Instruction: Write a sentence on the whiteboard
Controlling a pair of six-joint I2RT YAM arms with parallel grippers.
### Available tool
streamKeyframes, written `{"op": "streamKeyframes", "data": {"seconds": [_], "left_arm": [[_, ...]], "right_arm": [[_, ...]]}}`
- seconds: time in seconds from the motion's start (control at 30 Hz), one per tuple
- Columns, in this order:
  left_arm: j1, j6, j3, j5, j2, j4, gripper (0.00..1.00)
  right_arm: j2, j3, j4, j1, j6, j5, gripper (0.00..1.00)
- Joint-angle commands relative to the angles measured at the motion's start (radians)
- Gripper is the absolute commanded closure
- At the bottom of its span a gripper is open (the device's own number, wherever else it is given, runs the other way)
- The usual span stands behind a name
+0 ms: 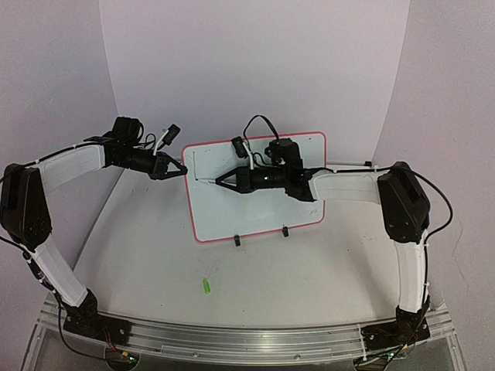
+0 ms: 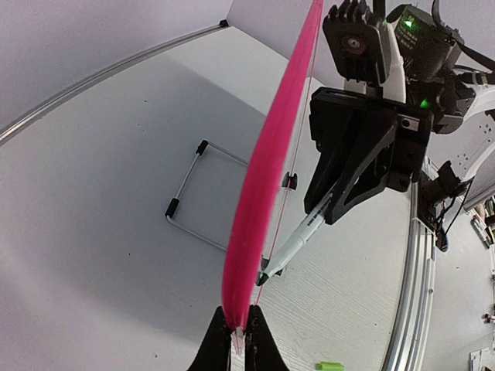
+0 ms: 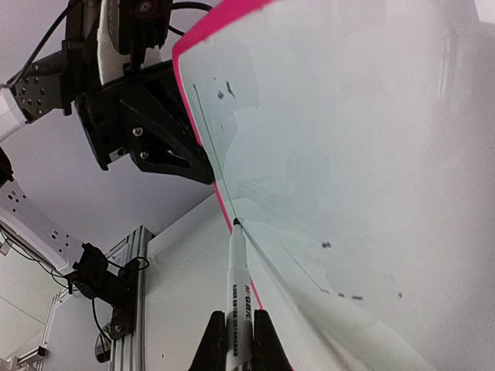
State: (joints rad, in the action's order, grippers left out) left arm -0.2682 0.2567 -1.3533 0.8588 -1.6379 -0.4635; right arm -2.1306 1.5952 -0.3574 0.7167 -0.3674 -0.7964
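Contact first: the right end effector (image 3: 237, 323) is clenched on a marker (image 3: 237, 270), whose tip appears to rest against the whiteboard (image 3: 356, 139) just inside its left rim. The left end effector (image 2: 238, 315) is clamped on that same rim, just beside the tip, steadying the board, which stands on the worktop (image 1: 309, 286) on two black feet. No sentence is legible. The board's long axis runs rightward from the tip, so strokes should travel away from the left arm. A green cap (image 1: 206, 286) lies well apart, and a wire stand (image 2: 186, 178) sits behind the board.
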Motion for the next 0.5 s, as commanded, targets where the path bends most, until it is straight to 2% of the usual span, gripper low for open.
{"op": "streamKeyframes", "data": {"seconds": [0.0, 0.47], "left_arm": [[-0.003, 0.006, -0.007, 0.001, 0.000, -0.032, 1.00], [-0.005, 0.004, -0.007, 0.001, 0.001, -0.031, 1.00]], "right_arm": [[0.057, -0.066, -0.044, -0.020, -0.003, 0.139, 1.00], [0.110, -0.141, -0.121, -0.037, -0.028, 0.150, 1.00]]}}
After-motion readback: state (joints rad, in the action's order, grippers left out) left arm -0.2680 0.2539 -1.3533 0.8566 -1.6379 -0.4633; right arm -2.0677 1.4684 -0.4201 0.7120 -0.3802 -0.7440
